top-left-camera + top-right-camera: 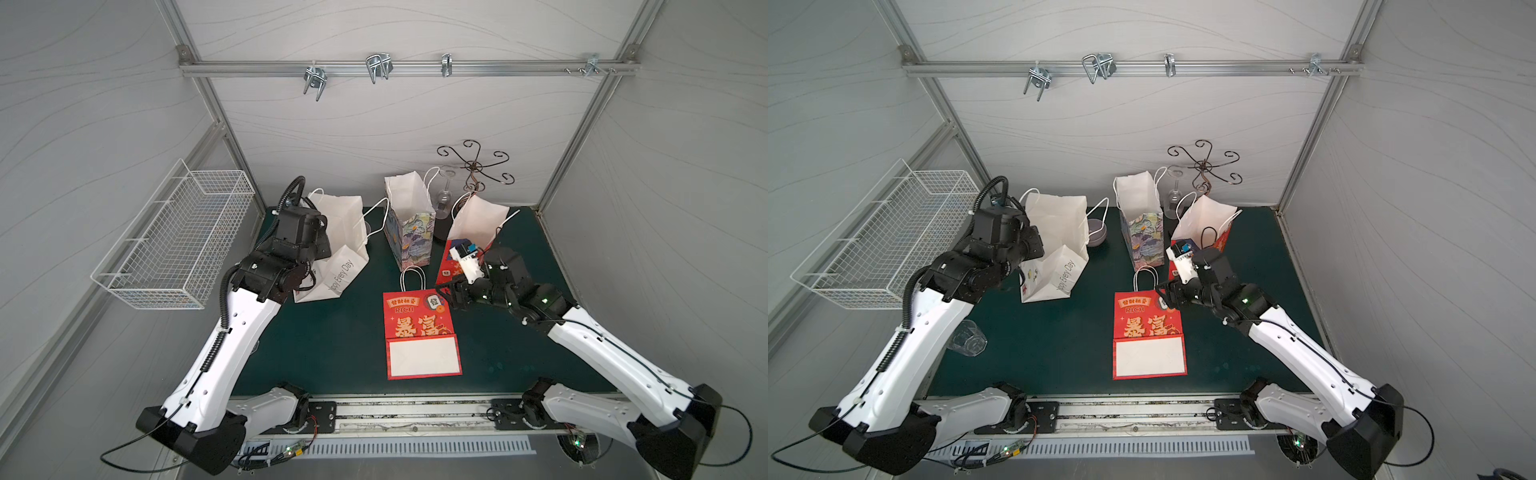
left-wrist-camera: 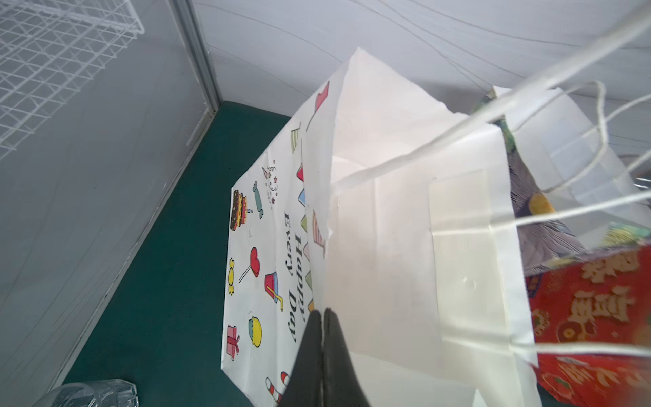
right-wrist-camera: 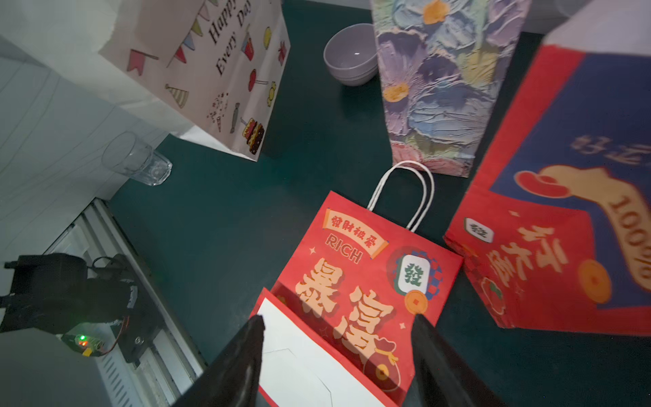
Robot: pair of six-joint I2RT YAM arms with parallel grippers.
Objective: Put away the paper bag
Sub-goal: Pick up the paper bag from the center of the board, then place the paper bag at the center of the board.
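Observation:
A white paper bag (image 1: 340,232) printed "Happy Every Day" stands at the back left, leaning and creased. My left gripper (image 2: 322,315) is shut at its top rim, one finger against the printed face (image 2: 260,246) and one against the inside (image 2: 387,229). A red paper bag (image 1: 417,324) lies folded flat in the middle of the green mat, its white handles (image 3: 405,190) pointing towards the back. My right gripper (image 3: 338,319) hangs open just above this red bag, holding nothing; both top views show it at the bag's right top corner (image 1: 1163,293).
A floral bag (image 1: 409,232) and a red-and-blue bag (image 1: 473,224) stand at the back. A white wire basket (image 1: 178,241) hangs on the left wall. Metal hooks (image 1: 378,66) sit on the rear rail. A glass tumbler (image 1: 967,338), a grey bowl (image 1: 1096,232) and a scrolled metal stand (image 1: 473,166) are nearby.

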